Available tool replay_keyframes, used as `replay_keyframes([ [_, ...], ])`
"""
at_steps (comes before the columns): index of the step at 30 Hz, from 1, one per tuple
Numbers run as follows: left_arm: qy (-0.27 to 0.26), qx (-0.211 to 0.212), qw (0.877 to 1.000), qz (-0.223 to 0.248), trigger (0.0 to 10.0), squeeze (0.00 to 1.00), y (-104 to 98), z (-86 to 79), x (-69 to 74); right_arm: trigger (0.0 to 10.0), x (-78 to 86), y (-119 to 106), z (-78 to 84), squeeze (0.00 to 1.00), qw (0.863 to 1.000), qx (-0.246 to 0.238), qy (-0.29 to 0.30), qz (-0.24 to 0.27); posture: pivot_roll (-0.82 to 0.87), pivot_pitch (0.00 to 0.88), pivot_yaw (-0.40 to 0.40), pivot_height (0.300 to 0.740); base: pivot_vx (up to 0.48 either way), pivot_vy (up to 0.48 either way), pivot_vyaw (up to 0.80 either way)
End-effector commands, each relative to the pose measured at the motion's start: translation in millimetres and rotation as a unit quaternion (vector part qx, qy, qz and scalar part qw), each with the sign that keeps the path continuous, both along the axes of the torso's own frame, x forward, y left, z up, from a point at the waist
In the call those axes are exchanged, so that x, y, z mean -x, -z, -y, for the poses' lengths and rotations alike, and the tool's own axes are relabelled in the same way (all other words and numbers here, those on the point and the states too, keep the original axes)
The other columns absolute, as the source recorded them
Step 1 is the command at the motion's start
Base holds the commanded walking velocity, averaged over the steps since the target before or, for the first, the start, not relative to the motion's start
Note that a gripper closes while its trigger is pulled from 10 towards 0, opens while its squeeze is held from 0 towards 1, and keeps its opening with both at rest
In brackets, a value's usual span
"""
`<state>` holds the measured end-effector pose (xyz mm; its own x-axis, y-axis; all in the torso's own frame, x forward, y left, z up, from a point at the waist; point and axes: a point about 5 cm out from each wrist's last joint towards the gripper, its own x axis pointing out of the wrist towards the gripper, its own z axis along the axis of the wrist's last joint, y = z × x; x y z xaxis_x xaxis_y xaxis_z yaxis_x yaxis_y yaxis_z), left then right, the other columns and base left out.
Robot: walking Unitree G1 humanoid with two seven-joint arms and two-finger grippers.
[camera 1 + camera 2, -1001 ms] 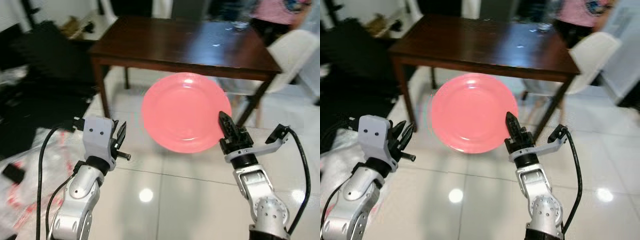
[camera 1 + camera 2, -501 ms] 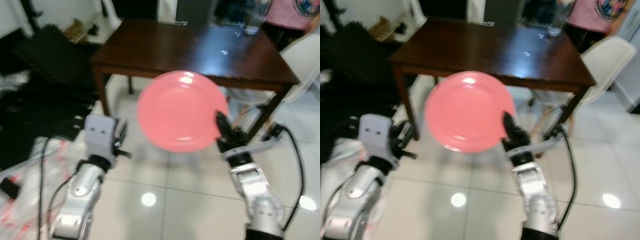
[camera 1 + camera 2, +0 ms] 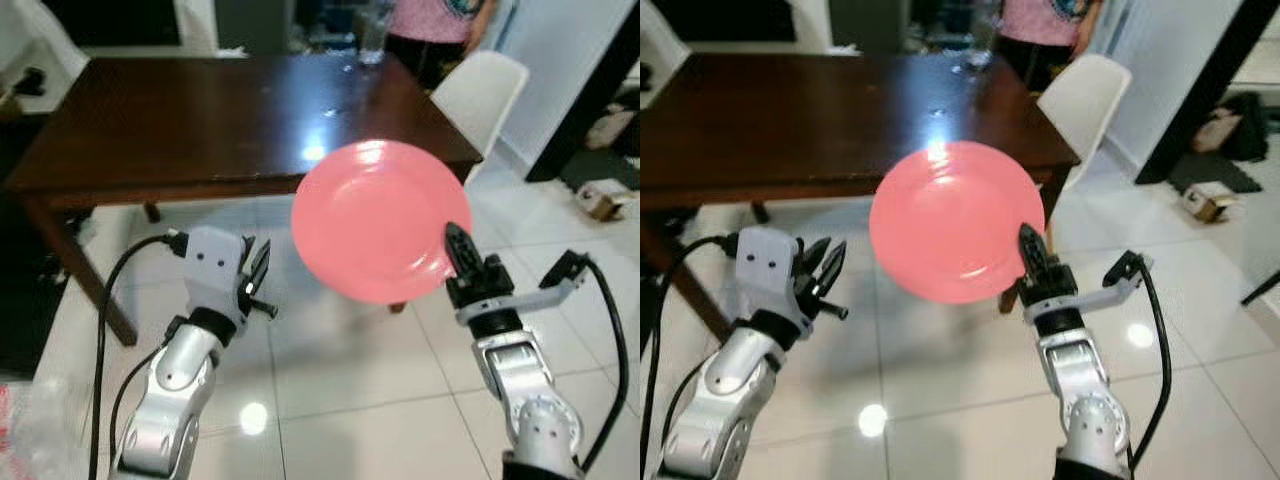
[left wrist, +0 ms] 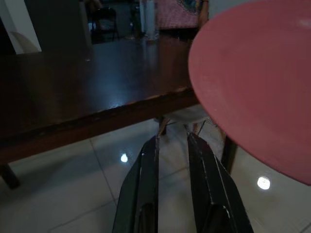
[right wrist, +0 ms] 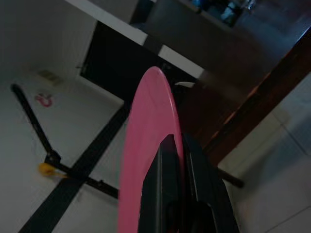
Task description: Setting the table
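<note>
Two grippers: both are seen raised over the floor tiles, in front of the table's near edge.
Right gripper: clamped on the rim of the plate, one black finger on each face, as seen edge-on in the right wrist view.
Plate: round, pink, smooth and a bit glossy, with a shallow raised rim; it is held up on edge, tilted, its face turned toward the head camera. A ceiling light is reflected near its top edge.
Plate position: in the air in front of the table's near right corner, not resting on anything; part of the near edge and a table leg are covered by it.
Left gripper: nothing is held; its long black fingers are seen with a narrow gap between them, pointed toward the table's near edge. The plate is just beside it, apart from it.
Table: dark brown wood, rectangular, polished enough that glare spots are shown on the top.
Chair: white moulded shell, curved, placed at the table's right edge.
Person: a pink top is seen beyond the table's far right corner.
Floor: glossy pale tiles with grout lines, lamp reflections on them.
Cables: black, looped beside each silver arm.
</note>
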<state>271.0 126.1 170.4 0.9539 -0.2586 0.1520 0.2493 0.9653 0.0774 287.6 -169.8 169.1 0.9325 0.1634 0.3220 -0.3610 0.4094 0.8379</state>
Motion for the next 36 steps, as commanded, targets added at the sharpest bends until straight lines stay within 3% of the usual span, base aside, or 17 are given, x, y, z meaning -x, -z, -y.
replay_keyframes([
  [1, -0.002, 0.0, 1.0, -0.003, 10.0, 0.0, 1.6, -1.0, 0.2, 10.0, 1.5, -1.9, -1.6, 0.0, 1.0, 0.011, -0.006, 0.006, -0.02, 0.002, 0.047, 0.74, 0.48, 0.0, 0.0],
  [11, -0.035, 0.003, 0.999, -0.011, 10.0, 0.0, 4.3, -9.8, -2.8, 10.0, 1.3, -16.4, -8.5, 0.0, 0.999, 0.024, -0.029, 0.031, -0.03, 0.011, 0.044, 0.74, 0.48, 0.0, 0.0],
  [23, -0.033, 0.003, 0.999, -0.012, 10.0, 0.0, 4.3, -8.6, -2.2, 10.0, 1.7, -17.7, -9.1, 0.0, 0.999, 0.014, -0.024, 0.03, -0.03, 0.017, 0.049, 0.74, 0.48, 0.0, 0.49],
  [36, -0.032, 0.002, 0.999, -0.01, 10.0, 0.0, 2.9, -8.8, -3.7, 10.0, 1.5, -21.0, -7.0, 0.0, 0.999, 0.0, -0.021, 0.037, -0.02, 0.015, 0.054, 0.74, 0.48, 0.0, 0.0],
])
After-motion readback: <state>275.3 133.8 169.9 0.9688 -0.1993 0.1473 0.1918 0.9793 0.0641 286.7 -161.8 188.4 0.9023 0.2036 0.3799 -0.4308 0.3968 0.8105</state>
